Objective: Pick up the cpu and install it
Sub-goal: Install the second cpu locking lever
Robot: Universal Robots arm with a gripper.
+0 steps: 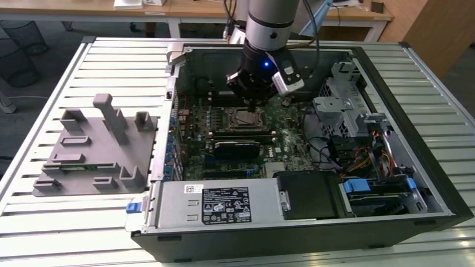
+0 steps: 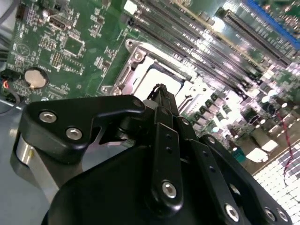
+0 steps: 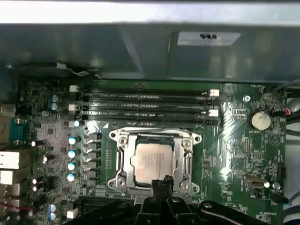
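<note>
My gripper [image 3: 161, 183] is hanging just above the near edge of the socket, its black linkage crowding the foreground in both wrist views. The fingers [image 2: 161, 96] are pressed together into one narrow tip, and I am pinching nothing between them.

Just beyond that tip, the cpu [image 3: 152, 161] is lying flat inside the metal socket frame [image 3: 121, 161], silvery top up, square to the frame's sides. In the second wrist view the same chip [image 2: 159, 77] is glaring white just past my fingertips. Whether the tip is touching it, I cannot tell.

Further out, the green motherboard [image 3: 234, 140] is spreading around the socket. A row of silver-topped capacitors [image 3: 72, 152] is standing to one side of the frame, a round coin cell battery [image 3: 260, 120] is sitting well apart on the other, and long dark memory slots [image 3: 145, 105] are running side by side behind the socket.

In the exterior view, my arm [image 1: 267, 28] is reaching down into the open computer case [image 1: 415, 183], and a grey fixture tray [image 1: 89, 150] is resting on the slatted table [image 1: 44, 222] at the exterior view's left, beside the case.
</note>
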